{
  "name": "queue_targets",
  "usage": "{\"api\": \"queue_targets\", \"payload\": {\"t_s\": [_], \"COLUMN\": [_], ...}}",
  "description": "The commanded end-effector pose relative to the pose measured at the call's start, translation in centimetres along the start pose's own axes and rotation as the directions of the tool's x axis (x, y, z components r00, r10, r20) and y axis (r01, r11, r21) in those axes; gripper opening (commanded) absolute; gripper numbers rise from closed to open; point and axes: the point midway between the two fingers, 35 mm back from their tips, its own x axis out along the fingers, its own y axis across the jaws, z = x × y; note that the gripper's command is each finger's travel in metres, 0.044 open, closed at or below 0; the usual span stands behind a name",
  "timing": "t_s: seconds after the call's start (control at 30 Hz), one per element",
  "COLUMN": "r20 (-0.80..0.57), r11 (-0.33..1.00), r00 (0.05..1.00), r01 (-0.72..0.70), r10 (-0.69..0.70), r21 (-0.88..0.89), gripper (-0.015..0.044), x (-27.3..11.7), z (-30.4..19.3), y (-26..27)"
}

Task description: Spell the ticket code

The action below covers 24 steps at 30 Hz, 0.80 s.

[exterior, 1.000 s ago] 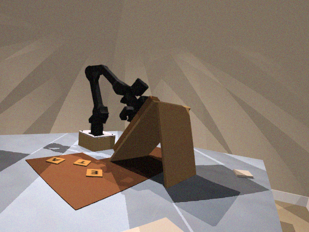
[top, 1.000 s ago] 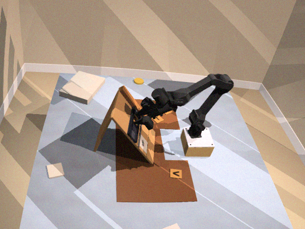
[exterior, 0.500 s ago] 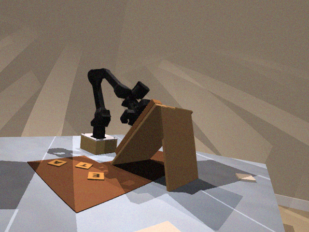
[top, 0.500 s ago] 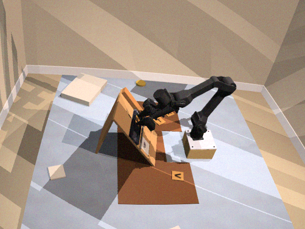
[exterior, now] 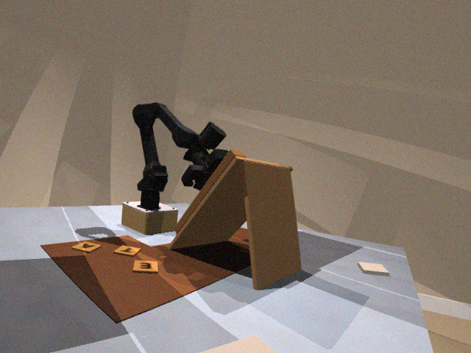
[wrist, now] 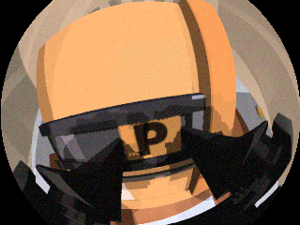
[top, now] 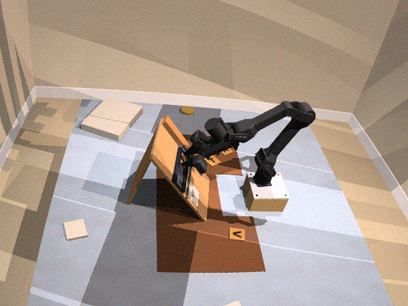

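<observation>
The slanted wooden board (top: 164, 145) (exterior: 216, 216) (wrist: 117, 61) carries a dark letter rail (top: 179, 179) (wrist: 159, 107). An orange P tile (wrist: 150, 137) sits in the rail, upright in the wrist view. My gripper (top: 185, 158) (wrist: 151, 137) is shut on the P tile, one finger at each side; the board hides the fingertips in the exterior view. The ticket (top: 193, 194) is below the rail, its print unreadable. A V-like tile (top: 236, 233) lies on the brown mat (top: 178, 253) (exterior: 114, 292). A T tile (top: 212, 160) (exterior: 127, 250), an E tile (exterior: 145, 266) and an A-like tile (exterior: 86, 246) lie at its other end.
A flat beige box (top: 111, 115) and a yellow disc (top: 187, 110) (wrist: 260, 112) are at the far side of the counter. A small beige block (top: 75, 229) (exterior: 372, 268) lies behind the board. The arm's base box (top: 268, 202) (exterior: 148, 222) stands in front of the board.
</observation>
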Motion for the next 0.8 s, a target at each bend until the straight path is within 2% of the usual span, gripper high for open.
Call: {"api": "queue_targets", "payload": {"t_s": [0.0,0.07,0.77], "r20": [0.002,0.002,0.001], "r11": [1.0,1.0,1.0], "r00": [1.0,1.0,1.0], "r01": [-0.002,-0.003,-0.003], "r10": [0.002,0.003,0.003], "r21": [-0.003,-0.004,-0.003], "gripper": [0.0263,0.0295,0.0295], "x": [-0.2,-0.6,-2.2], "z": [0.0,0.0,-0.1], "y": [0.0,0.0,0.1]}}
